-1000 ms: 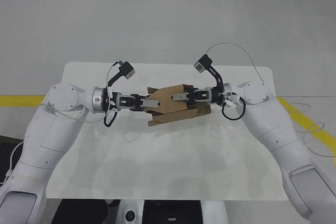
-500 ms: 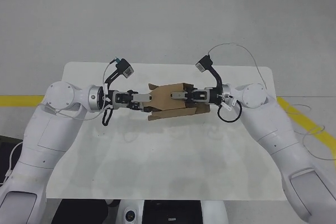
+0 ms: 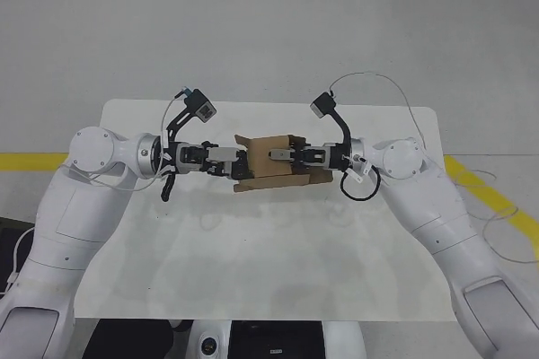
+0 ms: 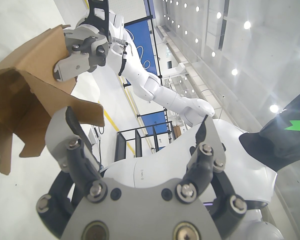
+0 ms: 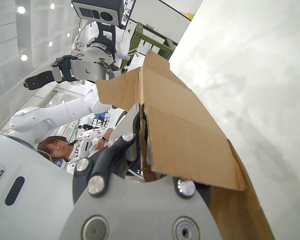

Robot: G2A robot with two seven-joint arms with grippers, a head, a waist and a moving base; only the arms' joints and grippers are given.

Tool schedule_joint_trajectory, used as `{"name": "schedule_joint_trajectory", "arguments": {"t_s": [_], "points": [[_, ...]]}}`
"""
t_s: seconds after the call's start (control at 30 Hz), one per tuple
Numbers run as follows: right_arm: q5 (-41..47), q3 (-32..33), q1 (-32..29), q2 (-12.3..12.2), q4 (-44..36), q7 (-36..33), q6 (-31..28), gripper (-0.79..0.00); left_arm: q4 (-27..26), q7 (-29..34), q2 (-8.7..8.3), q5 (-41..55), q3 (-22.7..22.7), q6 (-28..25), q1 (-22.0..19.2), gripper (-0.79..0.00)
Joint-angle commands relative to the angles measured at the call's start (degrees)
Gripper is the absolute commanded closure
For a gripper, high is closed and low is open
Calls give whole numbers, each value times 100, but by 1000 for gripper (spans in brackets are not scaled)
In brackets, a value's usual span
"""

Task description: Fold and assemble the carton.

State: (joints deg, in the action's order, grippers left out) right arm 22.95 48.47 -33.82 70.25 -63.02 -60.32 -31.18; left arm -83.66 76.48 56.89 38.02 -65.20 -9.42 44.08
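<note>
A brown carton [image 3: 274,160] with loose flaps hangs above the white table [image 3: 251,260], between my two arms. My right gripper [image 3: 284,154] is shut on one of the carton's [image 5: 180,131] side panels, the cardboard edge pinched between its fingers [image 5: 130,126]. The left wrist view shows that grip on the carton [image 4: 27,88] from the other side, with the right gripper [image 4: 72,61] closed on the panel. My left gripper [image 4: 137,118] stands open at the carton's open end. One of its fingertips [image 4: 70,116] is close beside a hanging flap, with nothing between the fingers. It appears open as the left gripper [image 5: 65,73] in the right wrist view.
The table's front half is bare white surface. A yellow floor line [image 3: 18,161] runs past both sides of the table. Metal racks [image 5: 152,38] stand in the room beyond the table's edge.
The carton has turned from a tilted pose to lie more level and looks narrower from above. The left arm has shifted slightly toward the table's far side and the right arm slightly to the left, the left gripper staying at the carton's end.
</note>
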Motion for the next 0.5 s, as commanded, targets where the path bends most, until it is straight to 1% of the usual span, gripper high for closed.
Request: {"name": "schedule_joint_trajectory", "arguments": {"t_s": [0.0,0.23,0.47], "points": [[-28,-18,-15,14,-57,33,11,0,-7,-10,10,-21,32,-1,-17,-785],[27,-84,-54,82,-226,93,35,0,42,-123,43,-195,134,-46,-81,-785],[21,-86,-78,118,-283,76,50,0,38,-264,47,-477,135,-102,-103,-785]]}}
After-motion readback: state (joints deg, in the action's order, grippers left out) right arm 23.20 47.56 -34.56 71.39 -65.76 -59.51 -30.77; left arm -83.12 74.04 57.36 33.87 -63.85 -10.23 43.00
